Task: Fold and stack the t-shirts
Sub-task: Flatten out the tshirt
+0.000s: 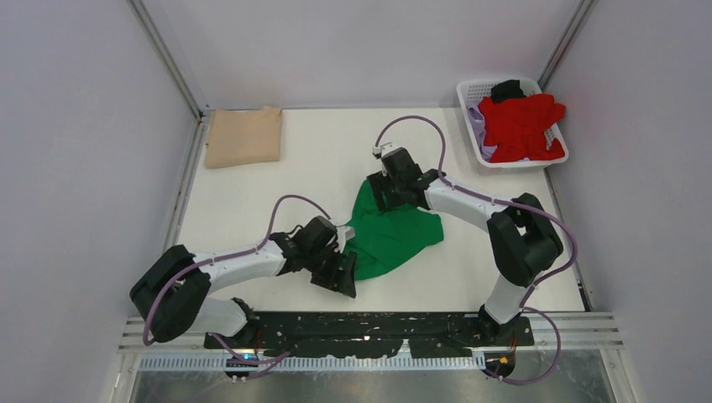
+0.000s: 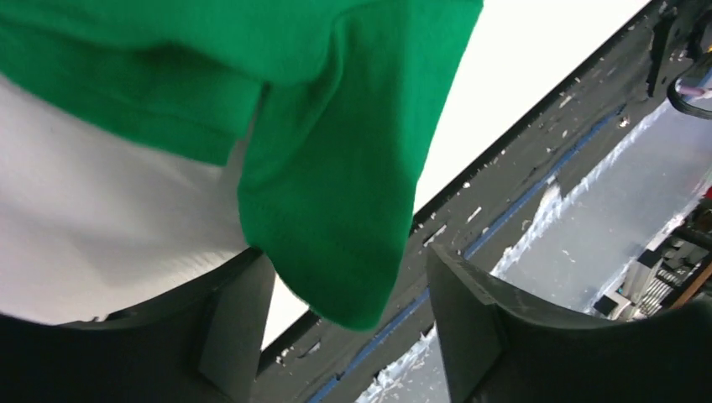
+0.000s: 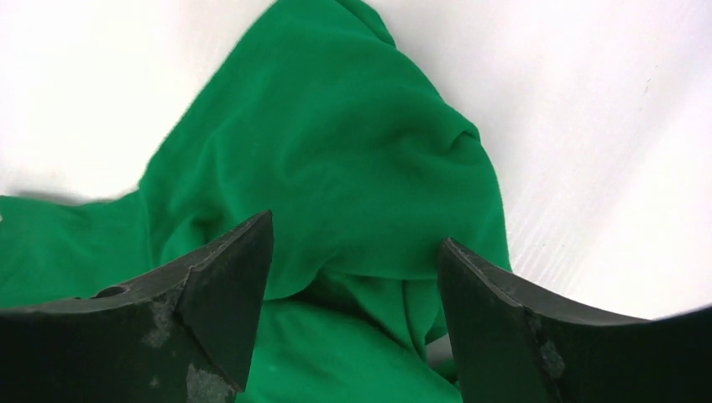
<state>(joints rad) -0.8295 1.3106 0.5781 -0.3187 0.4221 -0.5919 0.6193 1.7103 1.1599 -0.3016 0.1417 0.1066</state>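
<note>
Green t-shirt [image 1: 390,231] lies crumpled mid-table [image 1: 252,210], between the two arms. Left gripper [image 2: 344,298]: fingers spread, with a flap of the green cloth hanging between them, not pinched. Right gripper [image 3: 353,252]: fingers spread, poised over the shirt's far bunched end. Folded tan t-shirt [image 1: 244,136] lies far left. Red t-shirt [image 1: 522,126] is heaped in the white basket [image 1: 472,87], far right.

Bare table [image 1: 277,197] lies open between the folded tan t-shirt [image 1: 244,137] in the far left corner and the crumpled green t-shirt [image 1: 395,239] at centre. The far strip across to the basket [image 1: 468,94], far right, is passable. The left arm [image 1: 243,264] and right arm [image 1: 466,201] flank the green heap. Walls [image 1: 84,126] close three sides.
</note>
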